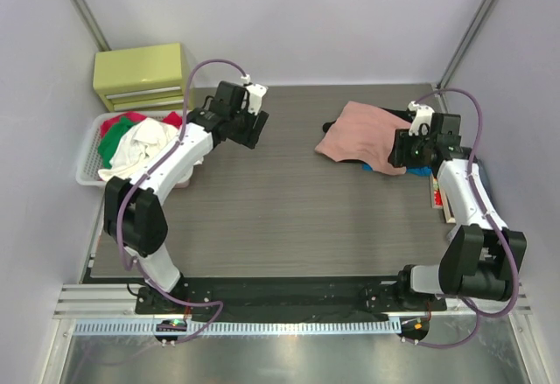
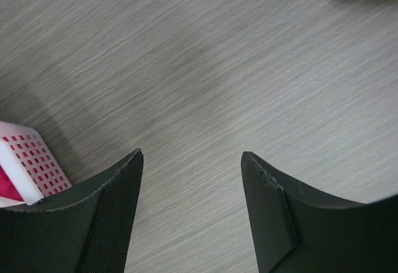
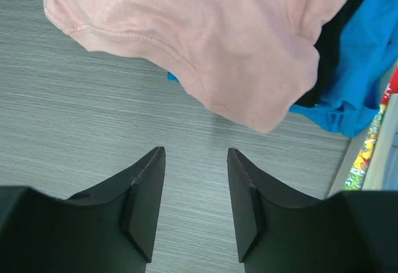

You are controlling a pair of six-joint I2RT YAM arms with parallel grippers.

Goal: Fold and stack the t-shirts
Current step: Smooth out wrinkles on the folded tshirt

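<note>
One pink tee (image 1: 363, 135), one black tee (image 3: 328, 43)

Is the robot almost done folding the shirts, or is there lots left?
Partly done. The pink t-shirt lies roughly folded on top of a black t-shirt and blue cloth at the right. Nothing is in hand: the left end effector and right end effector are both open and empty. Left to do: more clothes wait bunched in the basket.

A robotics lab cell: white walls (image 1: 306, 17), a grey bench (image 1: 280, 218) (robot arms (image 1: 166, 161) bolted to its aluminium rail (image 1: 96, 301)).
</note>
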